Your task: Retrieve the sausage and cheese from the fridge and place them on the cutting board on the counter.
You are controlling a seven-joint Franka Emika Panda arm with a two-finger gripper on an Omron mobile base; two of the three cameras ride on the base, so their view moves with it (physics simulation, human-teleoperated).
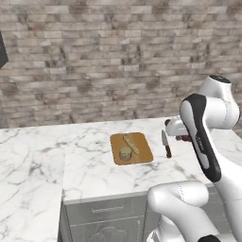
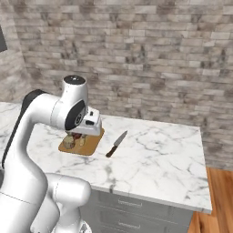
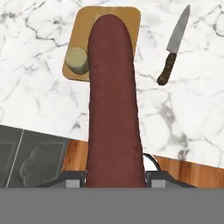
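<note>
Where the sausage is: the sausage (image 3: pixel 113 96) is up in the air, held by the arm, close to the cutting board (image 3: pixel 85 19). From the two sides I cannot tell if it is right over the board or just beside it.
Pincer: the pincer (image 3: pixel 114 175) is squeezed tight on one end of the sausage. The rest of the sausage sticks out long in front of it.
How the sausage feels, I think: light and a bit squashy, with a smooth skin that could slip. It looks firm enough to stay straight and is not sagging.
Best place to hold: held at the end, it could wobble or tip. A hold near the middle would be steadier, but this hold looks good enough for a short trip down.
Cheese: the cheese (image 3: pixel 77 60) sits on the board, near one long edge. It is a small pale round chunk. It looks a little crumbly, so bumping it would be bad.
Other thing on the board: from the left side I see a long tan stick (image 1: pixel 131 143) lying by the cheese. I cannot tell what it is.
Knife: a knife (image 3: pixel 173 43) lies on the white surface (image 3: pixel 43 100), just beside the board and not touching it.
Room to set down: the bare wood beside the cheese looks like the spot for the sausage. Lay it down flat so it does not roll.
</note>
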